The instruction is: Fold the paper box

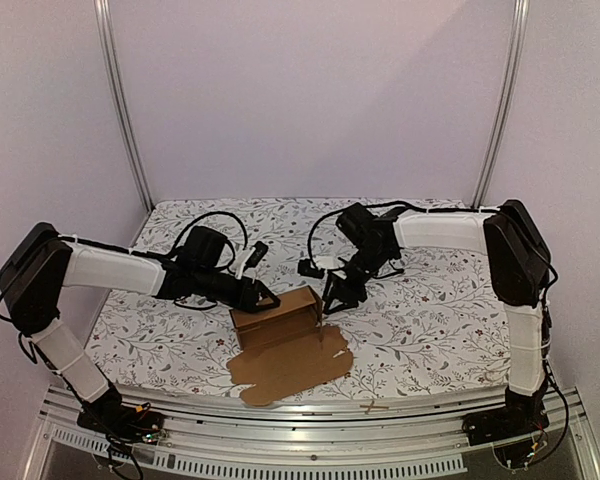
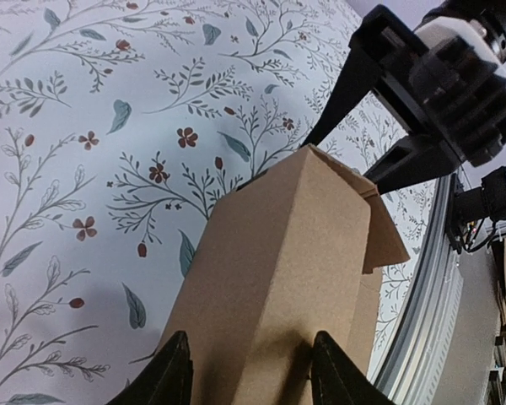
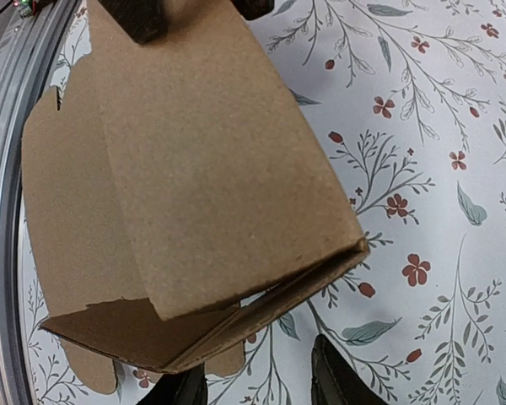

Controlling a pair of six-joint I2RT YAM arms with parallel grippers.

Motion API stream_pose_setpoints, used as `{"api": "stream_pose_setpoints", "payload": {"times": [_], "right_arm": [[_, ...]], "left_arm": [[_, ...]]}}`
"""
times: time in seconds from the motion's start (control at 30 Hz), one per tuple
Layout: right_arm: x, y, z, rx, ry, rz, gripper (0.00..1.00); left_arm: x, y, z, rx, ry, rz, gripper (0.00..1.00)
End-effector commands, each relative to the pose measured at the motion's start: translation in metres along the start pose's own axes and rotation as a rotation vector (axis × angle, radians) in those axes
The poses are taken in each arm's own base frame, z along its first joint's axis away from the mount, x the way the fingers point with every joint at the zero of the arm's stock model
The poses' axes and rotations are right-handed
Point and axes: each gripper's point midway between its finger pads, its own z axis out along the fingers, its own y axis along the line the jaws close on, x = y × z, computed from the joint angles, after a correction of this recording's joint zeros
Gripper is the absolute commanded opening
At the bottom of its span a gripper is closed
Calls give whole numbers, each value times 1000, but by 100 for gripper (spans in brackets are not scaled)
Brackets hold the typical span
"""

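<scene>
Forming the body looks to be the step in hand: the paper box (image 1: 272, 318) sits in the middle of the tabletop (image 1: 430, 330), its centre raised into a brown sleeve running left to right, while a broad flap (image 1: 292, 365) lies flat on the near side, toward the rail (image 1: 310, 435). The left gripper (image 1: 264, 298) is at the sleeve's left end, fingers (image 2: 174, 371) either side of it; whether they actually pinch the card I cannot tell. The right gripper (image 1: 333, 299) is at the right end with its fingers (image 3: 337, 380) apart and nothing clamped between them. Next, I'd guess, one end needs steadying while the other gripper tucks the end flaps in, and then the near flap comes over. The surface is a cloth printed with leaves and small red flowers; pale walls and two metal posts (image 1: 120, 110) close off the far side.
</scene>
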Motion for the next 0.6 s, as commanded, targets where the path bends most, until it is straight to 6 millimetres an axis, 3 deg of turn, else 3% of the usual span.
{"api": "stream_pose_setpoints", "payload": {"times": [0.0, 0.33, 0.57], "right_arm": [[-18, 8, 5, -17, -47, -6, 41], [-25, 8, 18, -7, -113, 65, 45], [-40, -13, 21, 82, -233, 162, 41]], "left_arm": [[13, 11, 2, -1, 22, -56, 48], [4, 6, 3, 96, -18, -109, 48], [0, 4, 5, 158, -35, -145, 47]]}}
